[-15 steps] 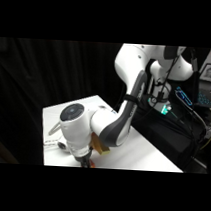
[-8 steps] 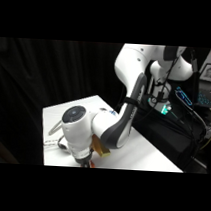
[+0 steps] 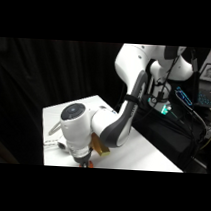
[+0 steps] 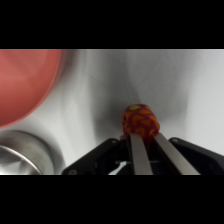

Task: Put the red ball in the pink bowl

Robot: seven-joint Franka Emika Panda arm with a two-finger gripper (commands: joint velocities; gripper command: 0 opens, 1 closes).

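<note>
The gripper [image 4: 145, 137] has its two narrow jaws closed on the small orange-red, yellow-spotted ball [image 4: 141, 120], ready for carrying; the matte pink bowl [image 4: 25, 82] lies well left of the jaws.

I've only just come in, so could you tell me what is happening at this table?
The white Franka arm is reaching low over the white table. In the wrist view its hand has its two fingers around the red ball. The pink bowl lies off to one side beside a metal bowl; the ball is not in it yet.
</note>
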